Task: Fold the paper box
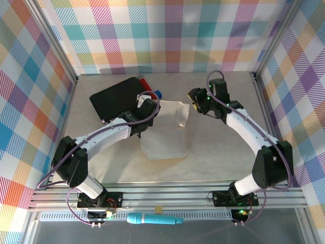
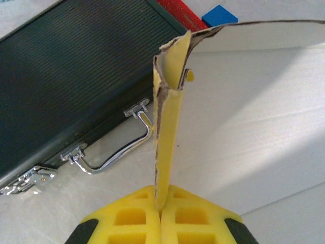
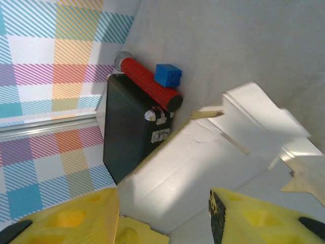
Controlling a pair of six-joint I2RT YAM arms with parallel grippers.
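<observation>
Mid-fold near the centre of the table (image 1: 223, 147), the paper box (image 1: 165, 140) lies pale side up as the left end effector (image 2: 161, 203) pinches an upright yellow flap at the box's 11 o'clock corner, beside the black case (image 1: 114, 96). The right end effector (image 3: 163, 216) hangs wide apart and empty above the 2 o'clock flap. The work looks early; the next move likely calls for catching that flap and turning it along its crease.

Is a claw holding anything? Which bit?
The left claw pinches the thin yellow cardboard paper box by the edge of one raised flap. The right claw is open, holding nothing.
</observation>
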